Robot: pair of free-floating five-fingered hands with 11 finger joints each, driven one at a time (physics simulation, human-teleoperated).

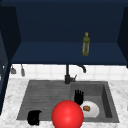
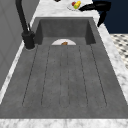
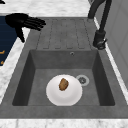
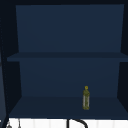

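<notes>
Front view, from the left: the left hand (image 1: 34,117) hangs at the sink's (image 1: 25,100) front left corner, over the ribbed draining board, its fingers curled in and closed on nothing that can be seen. Just right of it a large red ball (image 1: 67,115) sits at the sink's front edge, near the middle, cutting off part of the basin behind it; whether it rests on the rim or floats in front of it cannot be told. Behind the ball's upper right edge the right hand (image 1: 79,96) stands with its fingers straight and spread, pointing up and away, holding nothing. The white plate (image 1: 93,110) lies on the basin floor just to the right of and below that hand, with a small brown piece of food (image 1: 86,108) on its middle; the ball hides the plate's left rim. The right hand is by far the nearer to the plate, and the food lies to its right and lower down. In the right side view the plate (image 3: 64,90) sits toward the basin's front wall, the food (image 3: 63,84) lying with its long axis tilted toward the drain (image 3: 82,80). Behind the basin stands the black faucet (image 1: 68,75), and on the cabinet shelf (image 1: 50,56) above, toward the right, an olive bottle (image 1: 86,44) stands upright.
</notes>
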